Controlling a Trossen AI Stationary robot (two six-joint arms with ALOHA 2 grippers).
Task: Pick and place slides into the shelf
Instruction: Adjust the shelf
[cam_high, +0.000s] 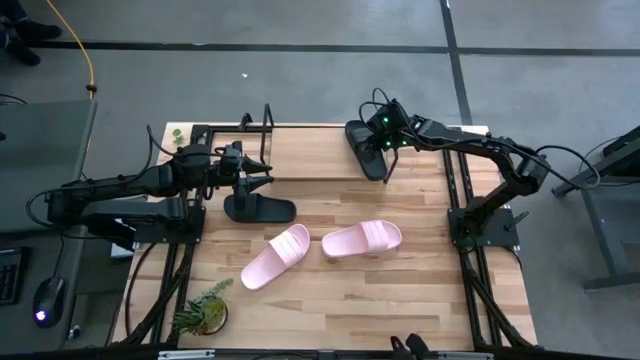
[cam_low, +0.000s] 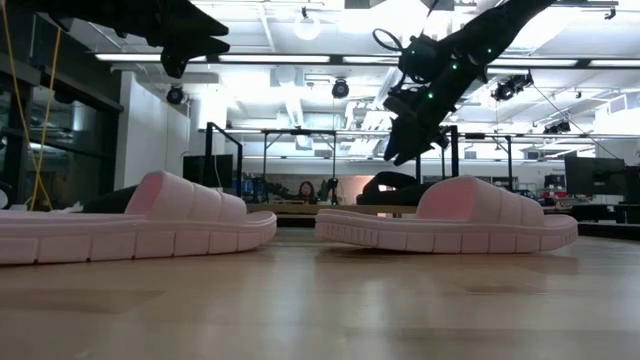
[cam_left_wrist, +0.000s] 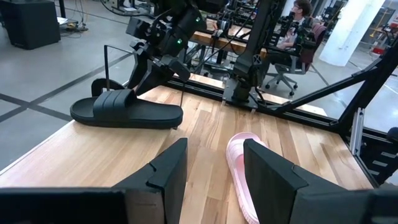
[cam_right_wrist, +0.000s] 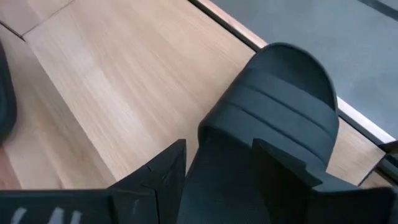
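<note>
A black slide (cam_high: 365, 150) lies sole down at the right end of the shelf's wooden board (cam_high: 300, 150), at the table's far side. My right gripper (cam_high: 388, 143) hangs open just over it, tipped down, one finger (cam_right_wrist: 163, 177) past the slide's side and the other (cam_right_wrist: 287, 169) over its footbed behind the strap (cam_right_wrist: 280, 93). The low view shows a small gap between gripper (cam_low: 398, 152) and slide (cam_low: 395, 185). A second black slide (cam_high: 258, 208) lies on the table below my open left gripper (cam_high: 262, 178). Two pink slides (cam_high: 277, 257) (cam_high: 362, 238) lie mid-table.
The shelf's thin black end hoop (cam_high: 268, 118) stands at the board's left end. A small potted plant (cam_high: 202, 312) sits at the table's near left corner. Black frame rails (cam_high: 455, 200) run along both table sides. Bare wood lies near the front edge.
</note>
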